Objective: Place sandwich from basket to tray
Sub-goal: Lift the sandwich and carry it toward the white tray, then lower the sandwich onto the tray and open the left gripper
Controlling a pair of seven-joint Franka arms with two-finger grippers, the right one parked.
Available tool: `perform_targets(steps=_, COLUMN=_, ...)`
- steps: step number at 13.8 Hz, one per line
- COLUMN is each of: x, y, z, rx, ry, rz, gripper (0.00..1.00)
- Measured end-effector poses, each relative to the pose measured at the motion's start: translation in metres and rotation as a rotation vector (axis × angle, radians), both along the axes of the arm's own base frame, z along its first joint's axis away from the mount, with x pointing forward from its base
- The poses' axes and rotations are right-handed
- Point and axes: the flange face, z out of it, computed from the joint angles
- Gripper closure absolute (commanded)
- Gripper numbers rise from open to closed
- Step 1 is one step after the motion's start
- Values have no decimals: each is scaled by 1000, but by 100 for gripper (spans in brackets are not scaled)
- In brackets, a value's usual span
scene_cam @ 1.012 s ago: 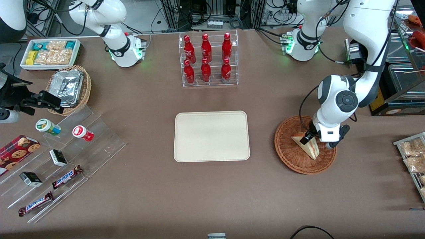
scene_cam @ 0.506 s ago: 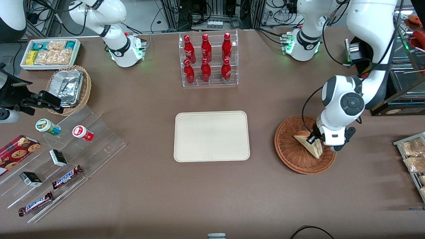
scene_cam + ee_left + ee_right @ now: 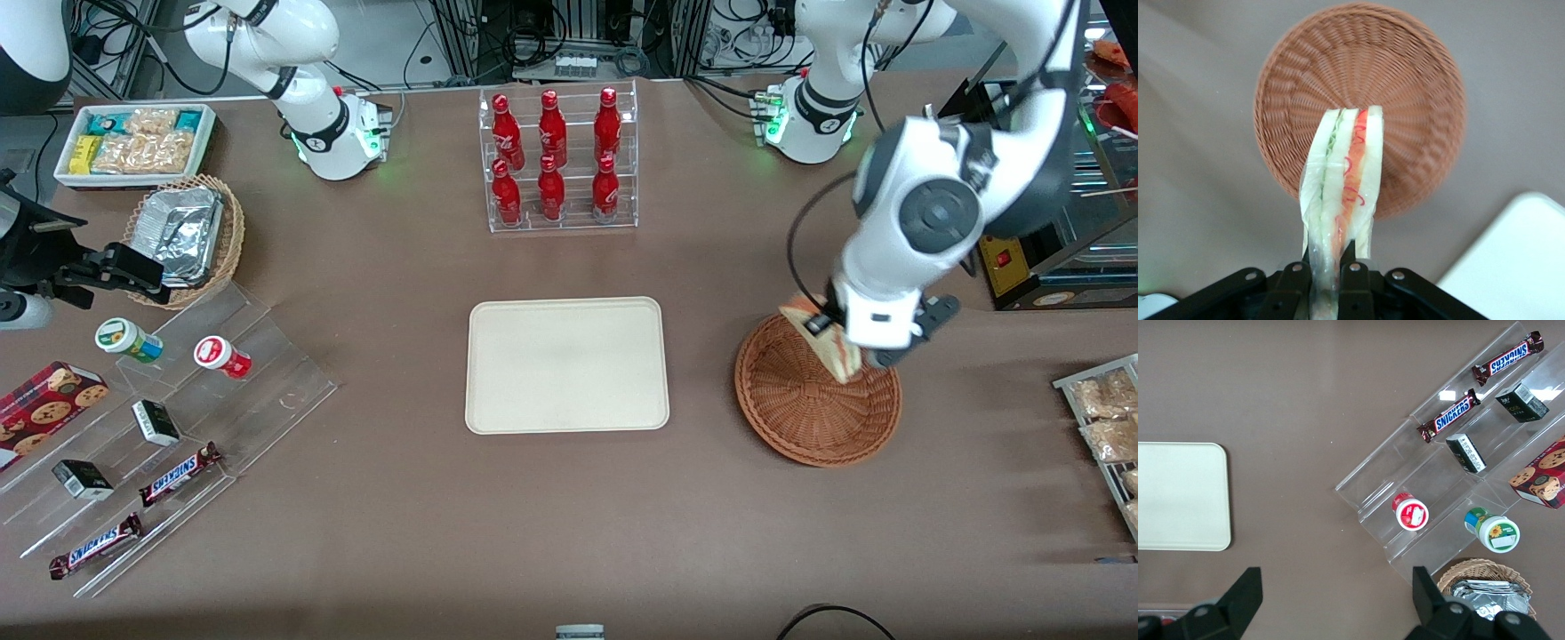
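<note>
The sandwich (image 3: pixel 829 342), a clear-wrapped wedge with red and green filling (image 3: pixel 1341 180), hangs in the air above the reddish-brown wicker basket (image 3: pixel 805 409), over the rim farther from the front camera. My left gripper (image 3: pixel 822 331) is shut on it, its black fingers (image 3: pixel 1353 277) pinching the wedge's thin end. The basket (image 3: pixel 1405 87) lies well below the sandwich with nothing in it. The cream tray (image 3: pixel 566 364) lies flat at the table's middle, toward the parked arm from the basket; a corner of the tray (image 3: pixel 1518 253) shows in the left wrist view.
A clear rack of red bottles (image 3: pixel 557 160) stands farther from the front camera than the tray. A clear stepped display (image 3: pixel 169 418) with snack bars and cups, a tan basket of foil containers (image 3: pixel 185 236) and a white snack bin (image 3: pixel 133 142) sit at the parked arm's end. Packets on a rack (image 3: pixel 1102 418) lie at the working arm's end.
The gripper has risen with the sandwich, lifting it out of the basket. The sandwich left the basket floor and now hangs above the rim.
</note>
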Motion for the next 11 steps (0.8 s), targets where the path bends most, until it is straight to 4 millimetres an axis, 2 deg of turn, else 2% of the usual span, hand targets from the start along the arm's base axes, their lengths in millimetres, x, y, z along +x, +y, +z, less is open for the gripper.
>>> perform_targets(steps=2, x=-16, y=-54, z=16, rx=-11, ry=-15, rz=-95, gripper=100)
perform_targets(steps=3, x=-27, y=-82, z=17, rx=-16, ry=-19, rz=-145, gripper=100)
perform_targets(steps=5, x=-50, y=-141, z=6, rx=-35, ry=-35, rz=-251, gripper=100)
perform_targets(steps=7, x=-69, y=-197, z=-21, rx=-61, ry=-43, rz=-340, gripper=100)
perform_targets(steps=11, x=-95, y=-296, z=-97, rx=-105, ry=-26, rz=-463, gripper=100)
